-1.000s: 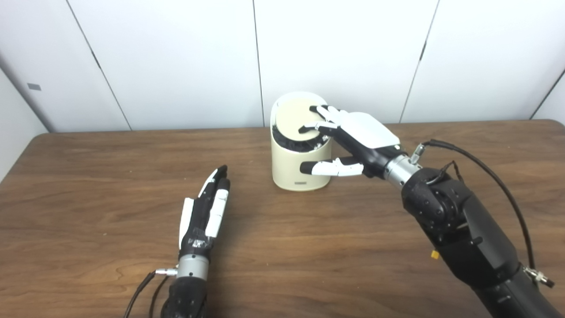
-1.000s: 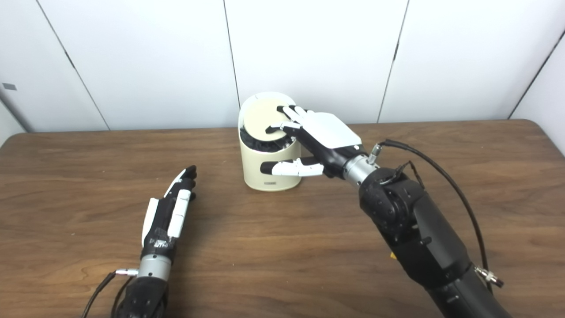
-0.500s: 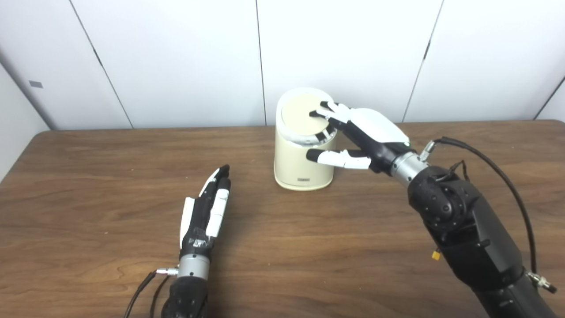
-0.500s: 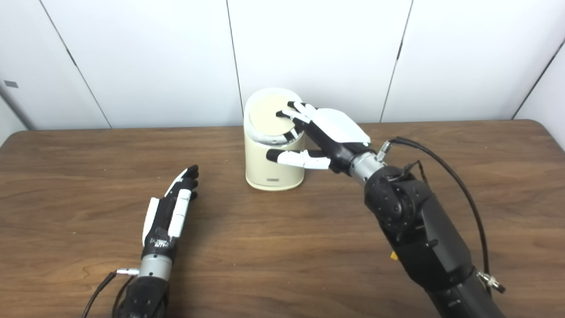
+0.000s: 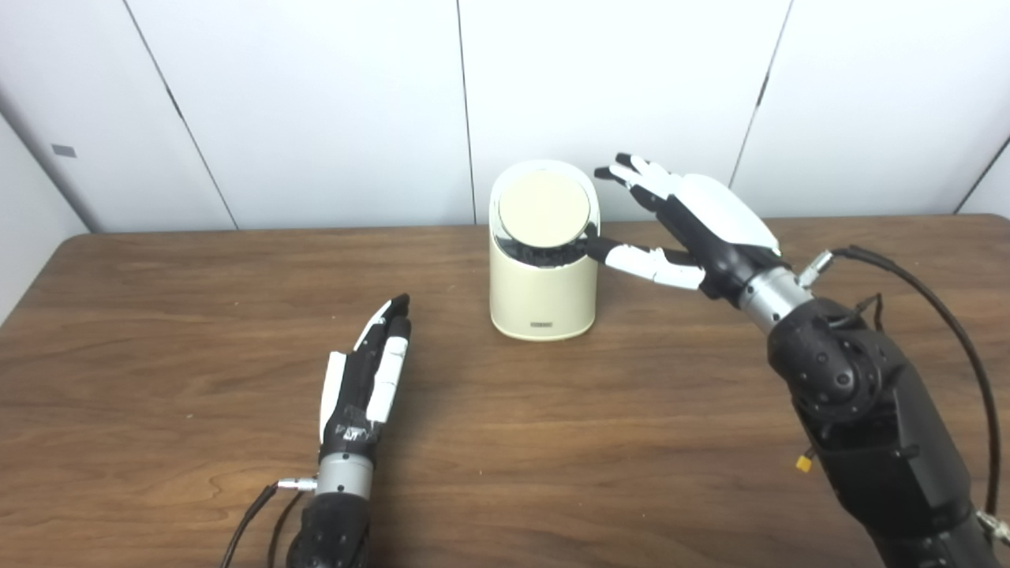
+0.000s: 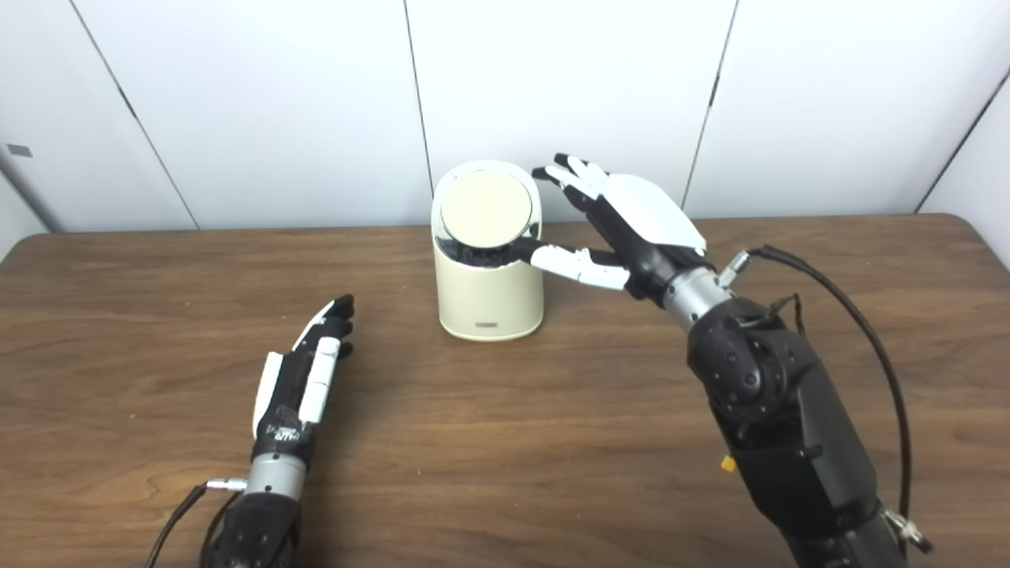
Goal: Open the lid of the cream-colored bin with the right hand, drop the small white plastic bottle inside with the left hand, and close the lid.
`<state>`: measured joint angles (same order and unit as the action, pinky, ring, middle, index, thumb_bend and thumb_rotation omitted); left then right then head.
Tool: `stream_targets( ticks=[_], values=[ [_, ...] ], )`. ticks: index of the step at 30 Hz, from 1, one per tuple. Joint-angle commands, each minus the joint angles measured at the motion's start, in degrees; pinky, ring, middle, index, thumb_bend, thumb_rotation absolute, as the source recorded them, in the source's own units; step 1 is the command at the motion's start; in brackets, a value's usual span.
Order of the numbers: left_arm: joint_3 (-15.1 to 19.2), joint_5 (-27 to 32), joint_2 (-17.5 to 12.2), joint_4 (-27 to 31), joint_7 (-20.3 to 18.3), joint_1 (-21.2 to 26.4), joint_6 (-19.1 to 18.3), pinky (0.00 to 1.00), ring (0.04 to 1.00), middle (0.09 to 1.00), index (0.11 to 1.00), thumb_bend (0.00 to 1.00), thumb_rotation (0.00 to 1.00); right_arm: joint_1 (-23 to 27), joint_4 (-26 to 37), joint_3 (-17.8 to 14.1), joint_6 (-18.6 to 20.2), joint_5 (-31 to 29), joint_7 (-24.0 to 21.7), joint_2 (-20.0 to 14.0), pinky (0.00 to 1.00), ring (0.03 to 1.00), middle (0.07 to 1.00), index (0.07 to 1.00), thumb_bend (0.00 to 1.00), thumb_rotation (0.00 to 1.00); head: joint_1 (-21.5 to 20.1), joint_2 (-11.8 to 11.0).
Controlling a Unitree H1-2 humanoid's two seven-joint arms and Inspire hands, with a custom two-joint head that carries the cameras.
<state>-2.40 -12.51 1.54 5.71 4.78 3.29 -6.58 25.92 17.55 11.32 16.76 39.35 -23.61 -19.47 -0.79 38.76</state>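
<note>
Fingers straight and close together, the left hand (image 5: 364,379) hovers above the table (image 5: 158,315), holding nothing. Ahead of its fingertips and off to the right stands the bin (image 5: 542,288), upright near the table's far edge. Its round lid (image 5: 544,210) is tipped toward the viewer, with a dark gap showing under its lower edge. Right of the bin hangs the right hand (image 5: 694,229), fingers spread and empty; they reach past the lid's right side without touching it, while the thumb (image 5: 639,260) points at the bin's rim, just beside it. No bottle shows anywhere.
</note>
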Motion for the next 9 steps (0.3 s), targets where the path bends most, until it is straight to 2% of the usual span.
stream_targets(
  ticks=[1,4,9],
  values=[
    [-0.1,-0.2,0.1,-0.4,0.5,1.5,1.0,0.89,0.907,0.912,0.907,0.62,0.99,1.8,2.0,-1.3,-0.5,-0.4,1.2,-1.0,1.00,1.000,1.000,0.936,0.57,1.00,-0.1,-0.1],
    [0.1,0.0,0.3,-0.5,0.6,1.6,1.0,0.90,0.907,0.908,0.906,0.62,0.99,1.3,1.8,-2.6,-0.7,-1.5,2.0,-0.9,1.00,1.000,1.000,0.933,0.58,1.00,0.0,-0.1],
    [0.6,1.1,0.4,-0.5,0.3,1.8,1.2,0.89,0.908,0.907,0.907,0.62,0.99,-1.3,2.5,-6.6,0.2,-5.8,2.8,-0.7,0.98,1.000,1.000,0.939,0.56,1.00,-0.3,-0.2]
  ],
)
